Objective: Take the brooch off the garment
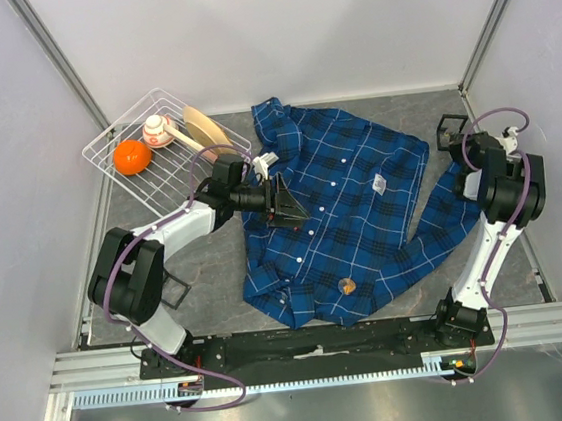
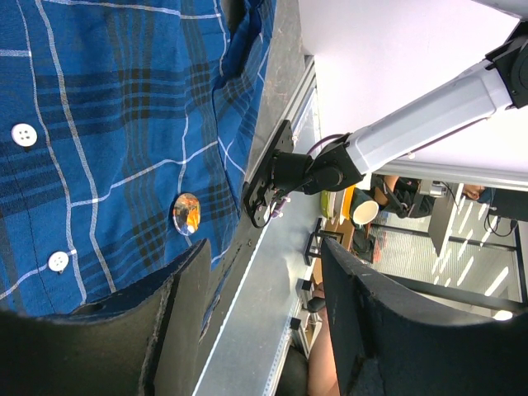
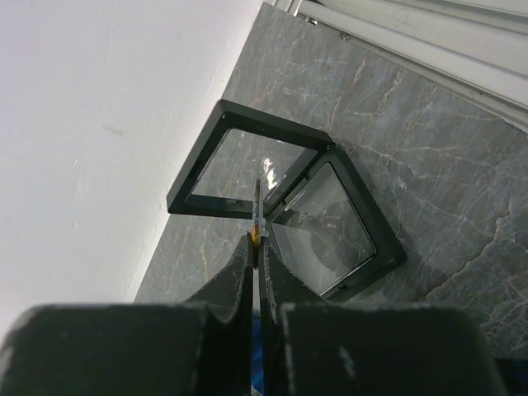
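Note:
The garment, a blue plaid shirt (image 1: 347, 214) with white buttons, lies spread on the grey table. A small round orange brooch (image 1: 346, 285) is pinned on its chest near the shoulder; it also shows in the left wrist view (image 2: 186, 212). My left gripper (image 1: 286, 208) hovers over the shirt's left side with its jaws wide apart and empty (image 2: 264, 330). My right gripper (image 1: 463, 144) is at the far right, shut (image 3: 256, 247) on a thin flat disc (image 3: 258, 210) seen edge-on, orange at its base. It holds this just above an open black display case (image 3: 363, 216).
A white wire basket (image 1: 161, 173) at the back left holds an orange fruit (image 1: 132, 157), a small white and red item (image 1: 159, 131) and a wooden bowl (image 1: 207, 126). The black case (image 1: 451, 132) sits by the right wall. A small black frame (image 1: 173, 287) lies beside the left arm.

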